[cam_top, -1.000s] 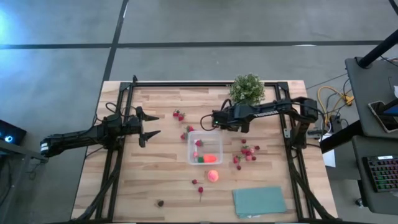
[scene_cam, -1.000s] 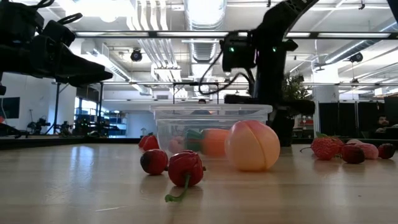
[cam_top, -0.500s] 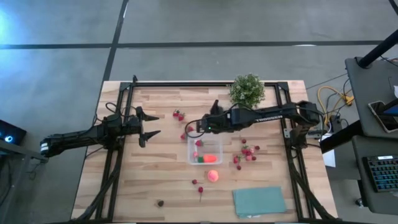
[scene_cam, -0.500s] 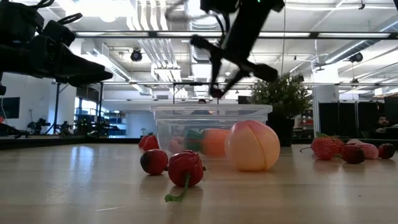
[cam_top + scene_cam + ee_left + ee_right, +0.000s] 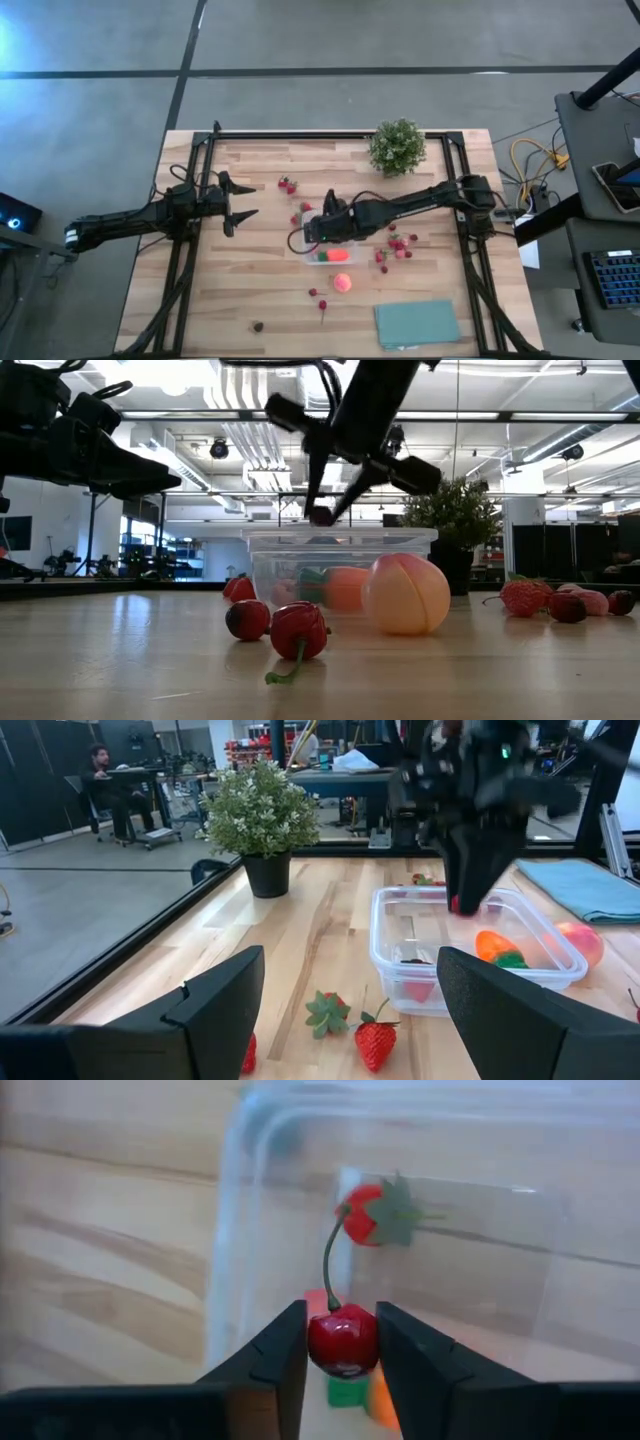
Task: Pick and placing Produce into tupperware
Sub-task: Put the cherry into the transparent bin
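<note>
The clear tupperware [image 5: 330, 243] sat open right under the right gripper [image 5: 342, 1342], with a strawberry [image 5: 368, 1213] and an orange-and-green piece [image 5: 497, 947] inside. A red cherry [image 5: 343, 1338] was pinched between the fingers, just above the rim. The peach [image 5: 342, 282] lay just in front of the tub.

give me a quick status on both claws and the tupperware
Right claw shut on cherry, hanging over tupperware. Left claw open, parked at table's left. Strawberry and orange piece already inside. Nothing blocking the drop.
</note>
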You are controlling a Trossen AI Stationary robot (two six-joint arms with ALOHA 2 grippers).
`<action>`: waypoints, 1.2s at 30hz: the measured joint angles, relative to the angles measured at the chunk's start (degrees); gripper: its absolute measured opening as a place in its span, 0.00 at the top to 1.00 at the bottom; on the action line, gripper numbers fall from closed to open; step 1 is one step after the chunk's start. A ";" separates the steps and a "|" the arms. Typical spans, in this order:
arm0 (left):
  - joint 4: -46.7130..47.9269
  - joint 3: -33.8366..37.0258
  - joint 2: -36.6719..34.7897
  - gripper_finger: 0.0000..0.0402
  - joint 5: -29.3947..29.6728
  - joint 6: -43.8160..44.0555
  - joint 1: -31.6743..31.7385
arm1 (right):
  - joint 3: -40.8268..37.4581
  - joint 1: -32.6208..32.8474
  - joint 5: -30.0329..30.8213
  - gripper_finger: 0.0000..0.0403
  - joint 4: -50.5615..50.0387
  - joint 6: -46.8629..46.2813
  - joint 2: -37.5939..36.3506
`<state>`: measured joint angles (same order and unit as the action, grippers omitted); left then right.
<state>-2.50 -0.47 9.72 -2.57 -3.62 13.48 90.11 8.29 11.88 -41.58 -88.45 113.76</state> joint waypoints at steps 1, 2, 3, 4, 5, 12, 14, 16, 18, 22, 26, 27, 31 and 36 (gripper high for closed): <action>0.00 0.01 0.02 0.30 0.00 0.00 0.00 | 0.41 0.18 0.03 0.70 -0.72 -0.06 0.80; 0.04 0.01 0.02 0.30 -0.01 0.00 0.01 | 0.84 0.36 0.11 0.67 -1.20 -0.09 1.57; -0.01 0.01 0.02 0.30 -0.01 0.00 0.00 | 1.21 0.54 0.17 0.64 -1.56 -0.23 2.11; 0.00 0.02 0.02 0.30 0.01 0.00 0.02 | 1.52 0.60 0.20 0.61 -1.80 -0.39 2.78; 0.00 0.02 0.02 0.30 -0.02 0.00 0.02 | 1.87 0.60 0.22 0.58 -1.87 -0.47 3.29; -0.05 0.00 0.04 0.30 0.00 0.00 0.02 | 3.41 0.60 1.89 0.39 -3.82 3.18 3.37; 0.05 0.02 -0.04 0.30 0.00 0.00 0.00 | 3.54 0.60 1.76 0.37 -5.79 4.70 2.19; -0.01 0.01 0.00 0.30 0.00 0.00 0.00 | 3.65 0.60 1.15 0.36 -8.69 7.00 0.60; 0.02 0.00 -0.02 0.30 0.00 0.00 0.00 | 3.20 0.60 -0.46 0.36 -11.63 8.92 -1.21; -0.01 0.00 0.02 0.30 0.00 0.00 0.00 | 1.51 0.60 -0.84 0.37 -22.40 8.98 -3.41; 0.00 0.00 -0.04 0.30 0.00 0.00 0.00 | -1.82 0.42 -1.85 0.39 -28.48 9.32 -6.49; 0.00 0.02 -0.04 0.30 0.00 0.00 0.00 | -3.17 0.42 -2.05 0.39 -28.44 9.47 -7.43; 0.00 0.00 0.00 0.30 -0.01 0.00 0.00 | -9.72 0.37 -2.87 0.39 -28.01 8.77 -12.42; 0.00 0.01 0.00 0.30 -0.01 0.00 0.00 | -21.96 -0.50 -3.11 0.39 -22.01 7.53 -22.05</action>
<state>-2.51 -0.46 9.72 -2.58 -3.62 13.47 68.14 7.79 8.78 -63.59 -80.92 91.72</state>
